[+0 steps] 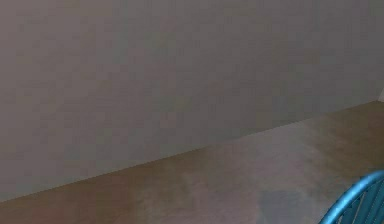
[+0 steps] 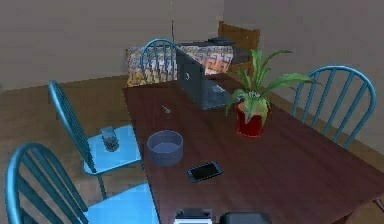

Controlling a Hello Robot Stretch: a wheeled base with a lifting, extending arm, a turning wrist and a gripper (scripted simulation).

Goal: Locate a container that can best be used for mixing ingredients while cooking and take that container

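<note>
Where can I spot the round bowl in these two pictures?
Forward view: wall, wooden floor and a blue chair at the bottom right corner.
Arm side view: the bowl stands on the table near its left edge, up-left of the phone.
Shared landmark: the blue chair, possibly one of the chairs at the arm side view's left.

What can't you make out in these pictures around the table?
- Arm side view: the pale shape is cut off by the bottom edge, so it cannot be named.
- Arm side view: whether the bowl on the table has anything inside is too small to tell.
- Forward view: the blue chair is cut off by the bottom right corner.
</note>
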